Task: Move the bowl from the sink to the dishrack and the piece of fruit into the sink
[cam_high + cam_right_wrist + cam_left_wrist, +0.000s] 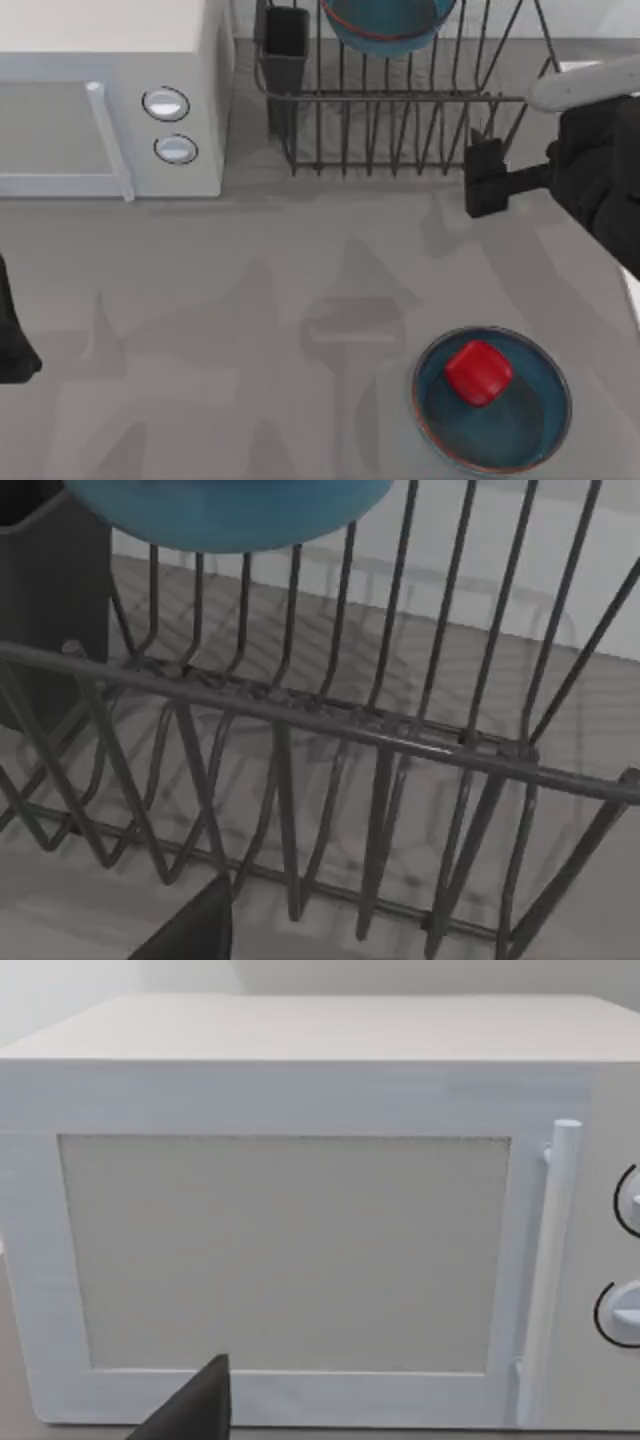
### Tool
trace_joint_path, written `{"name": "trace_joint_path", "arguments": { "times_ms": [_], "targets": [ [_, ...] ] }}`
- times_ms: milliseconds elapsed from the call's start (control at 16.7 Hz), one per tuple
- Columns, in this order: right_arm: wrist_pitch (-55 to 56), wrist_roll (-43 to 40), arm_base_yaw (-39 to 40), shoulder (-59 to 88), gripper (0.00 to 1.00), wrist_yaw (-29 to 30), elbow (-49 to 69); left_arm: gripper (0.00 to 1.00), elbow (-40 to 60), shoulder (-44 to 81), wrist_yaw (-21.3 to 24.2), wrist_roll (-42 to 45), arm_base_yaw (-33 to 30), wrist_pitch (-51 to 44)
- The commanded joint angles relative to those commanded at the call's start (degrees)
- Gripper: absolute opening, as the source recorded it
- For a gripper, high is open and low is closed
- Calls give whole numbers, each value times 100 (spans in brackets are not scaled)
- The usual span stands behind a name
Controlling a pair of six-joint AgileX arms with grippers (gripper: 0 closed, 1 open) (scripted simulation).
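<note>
Teal: one bowl [385, 25] in dishrack [400, 130], one fruit [477, 372] on one dish [520, 425]

Top view overhead; wrist views face microwave [300, 1250], dishrack [330, 740] closely.

The bowl [385, 25] is held in the dishrack [400, 130], just left of the right gripper [487, 178]. The fruit [477, 372] is set on the dish [492, 412] (nearer than that gripper); the microwave [110, 100] is placed far left.
</note>
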Motion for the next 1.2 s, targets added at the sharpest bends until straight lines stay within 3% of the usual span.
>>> {"name": "trace_joint_path", "arguments": {
  "times_ms": [300, 660, 900, 1200],
  "targets": [
    [-821, -91, -823, -3246, 100, -970, -1942, 100, 0, 0, 0, 0, 0, 0],
    [-1936, -202, -1909, -6800, 100, -1226, -3230, 100, 0, 0, 0, 0, 0, 0],
    [-2452, -153, -2426, -8031, 100, -1198, -3693, 100, 0, 0, 0, 0, 0, 0],
    [-2577, -122, -2569, -8323, 100, -1177, -3778, 100, 0, 0, 0, 0, 0, 0]
  ]
}}
